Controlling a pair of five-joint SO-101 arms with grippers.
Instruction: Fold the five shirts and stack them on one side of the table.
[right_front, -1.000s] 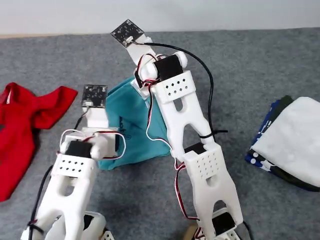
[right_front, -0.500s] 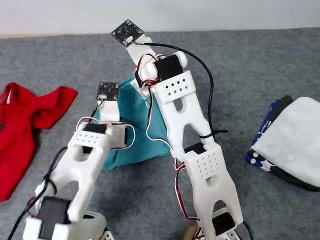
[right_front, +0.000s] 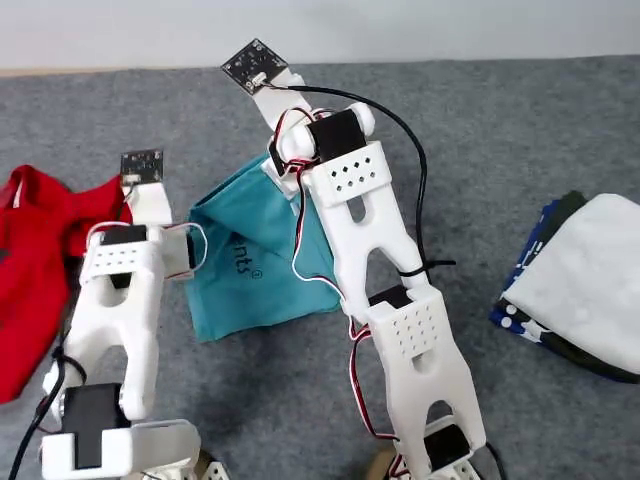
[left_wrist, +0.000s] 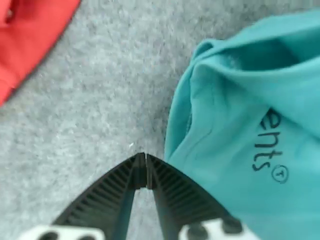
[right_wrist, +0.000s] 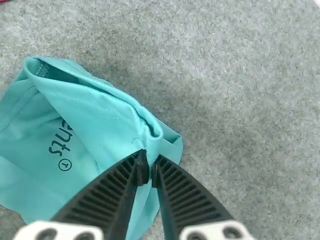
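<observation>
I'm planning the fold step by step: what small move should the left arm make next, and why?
Probably open the left gripper and edge it onto the teal shirt: those jaws are shut on nothing beside it, while the right gripper pinches one fold.

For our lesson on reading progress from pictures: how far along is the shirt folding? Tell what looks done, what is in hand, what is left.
Done: a folded pile, white on top, lies off to one side. In hand: the teal shirt, partly folded, its corner pinched by the right gripper; the left gripper is shut on nothing beside it. Left: the red shirt lies unfolded, and stacking both.
</observation>
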